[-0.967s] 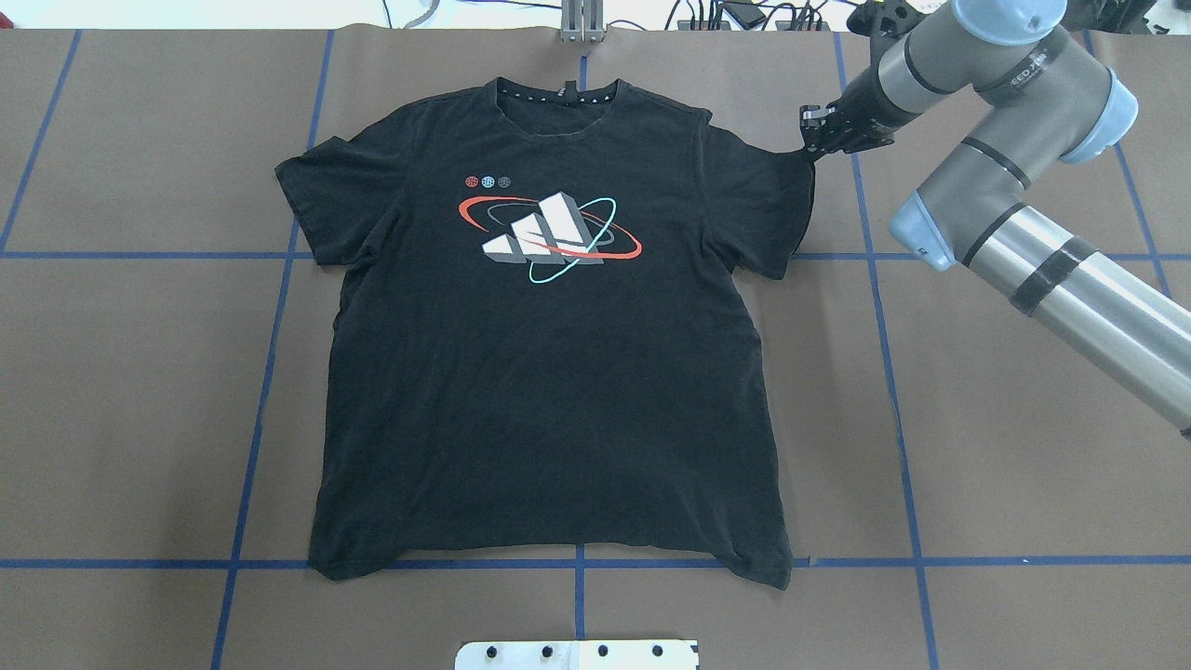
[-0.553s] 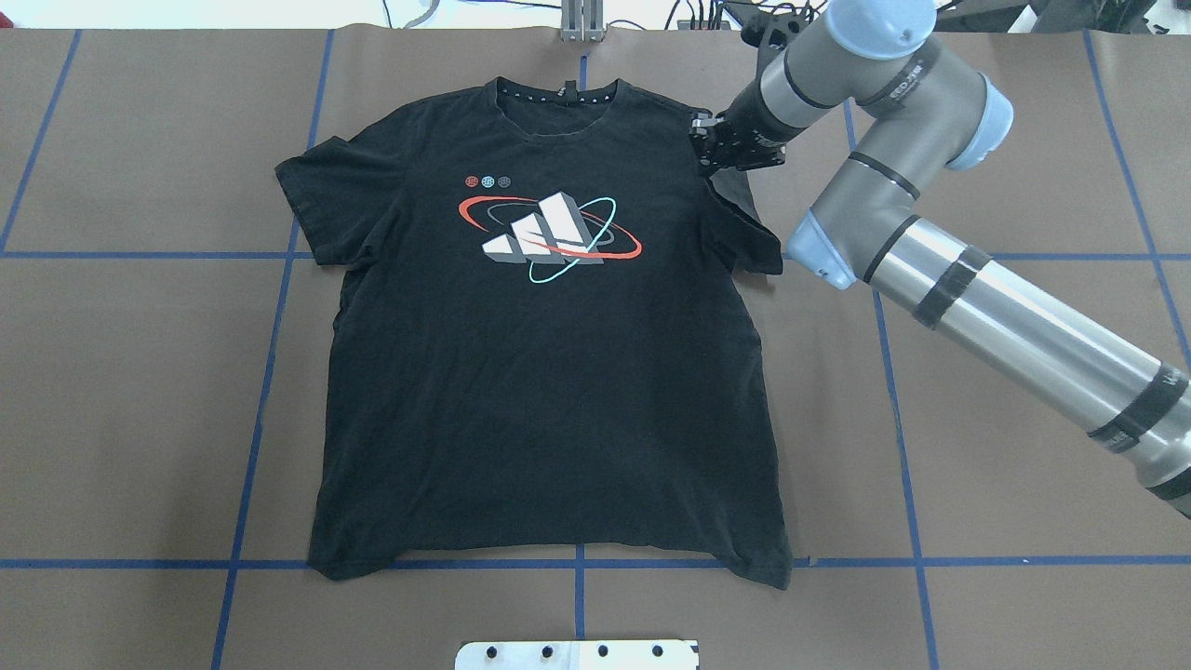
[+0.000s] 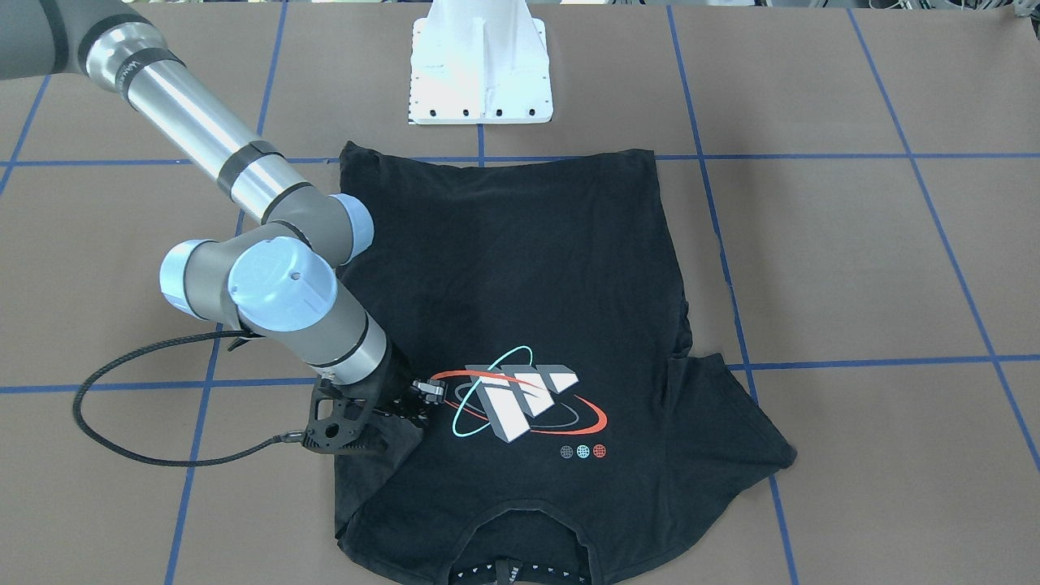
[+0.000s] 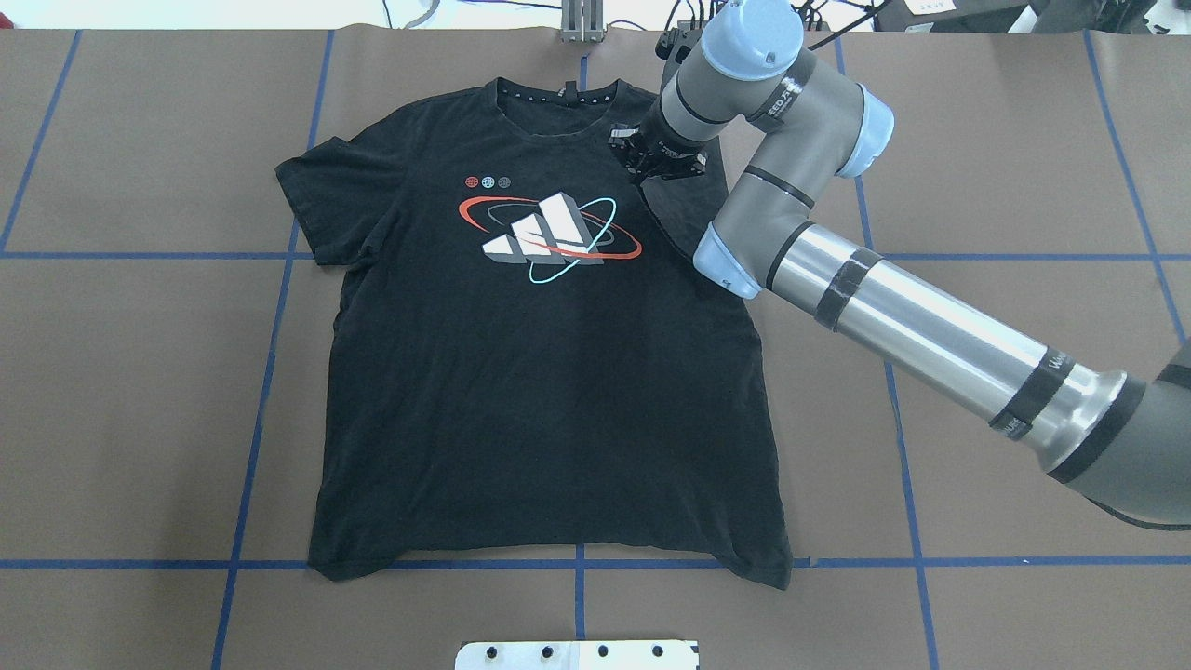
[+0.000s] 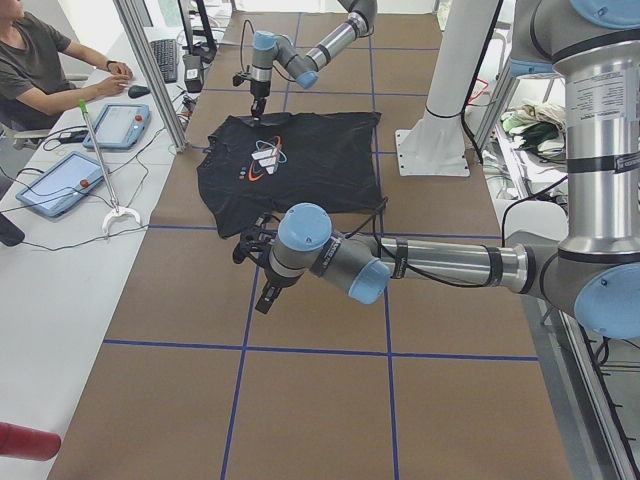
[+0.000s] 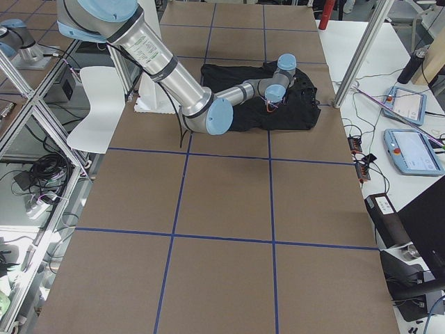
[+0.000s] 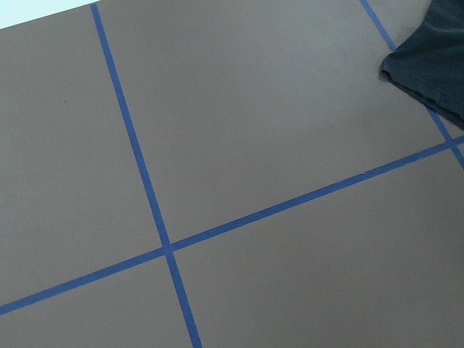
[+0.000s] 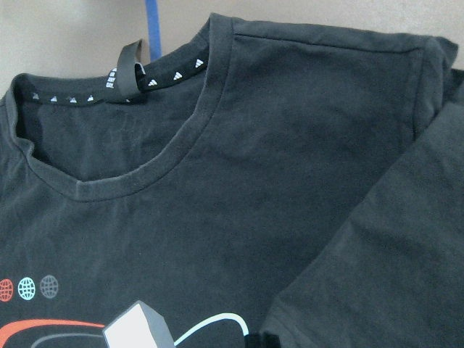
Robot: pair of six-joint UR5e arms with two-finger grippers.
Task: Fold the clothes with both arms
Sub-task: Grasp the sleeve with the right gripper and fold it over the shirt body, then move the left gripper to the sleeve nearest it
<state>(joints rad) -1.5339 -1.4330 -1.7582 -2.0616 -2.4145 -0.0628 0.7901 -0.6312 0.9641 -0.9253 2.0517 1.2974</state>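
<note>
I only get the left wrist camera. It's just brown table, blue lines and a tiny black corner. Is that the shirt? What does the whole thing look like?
Observer: Yes. The whole T-shirt lies flat on the table, with its print facing up.
Operator: Is anybody grabbing it?
Observer: The right pincer is pinching one sleeve, which is folded in over the chest beside the print.
Operator: Where's my arm then?
Observer: The left arm hangs above bare table off the shirt's other side, touching no cloth.
</note>
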